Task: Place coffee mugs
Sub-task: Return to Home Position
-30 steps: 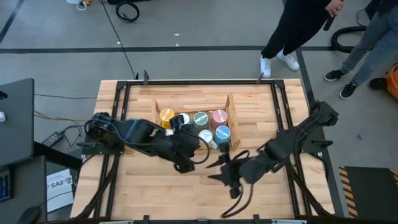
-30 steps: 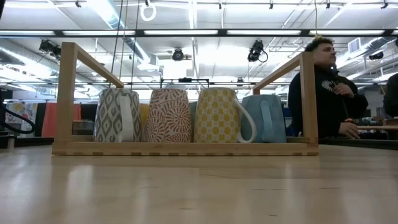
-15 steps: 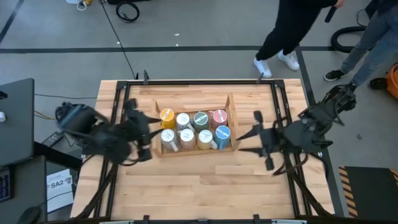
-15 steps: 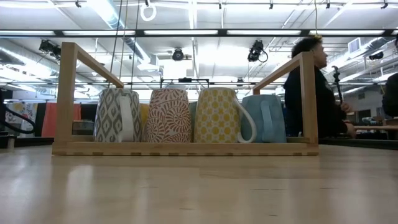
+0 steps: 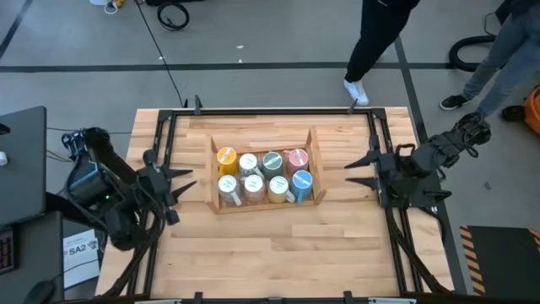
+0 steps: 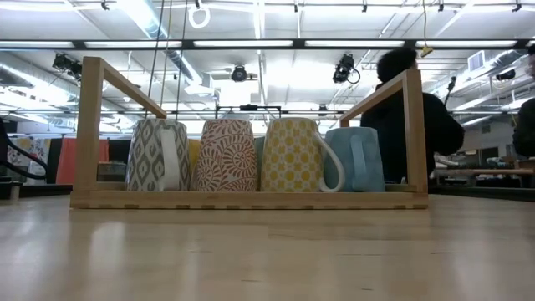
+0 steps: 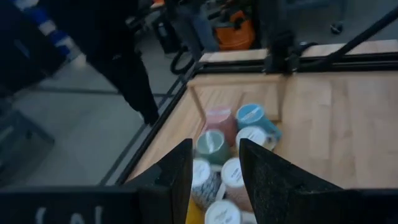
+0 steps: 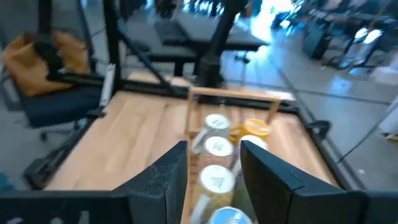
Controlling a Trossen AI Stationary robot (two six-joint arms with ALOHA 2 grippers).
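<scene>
Sitting in two rows of four, the coffee mugs (image 5: 263, 176) are filling the wooden rack (image 5: 315, 148), which is standing mid-surface (image 5: 270, 253), nearer the far edge. From table height, the grey-patterned mug (image 6: 157, 155) is ending the near row on one side and the blue mug (image 6: 355, 159) on the other. I am hovering my left pincer (image 5: 181, 196) over the left edge and my right pincer (image 5: 350, 176) over the right edge. Both have fingers spread and are gripping nothing, well apart from the rack. A person (image 5: 375, 42) is showing beyond the far edge.
</scene>
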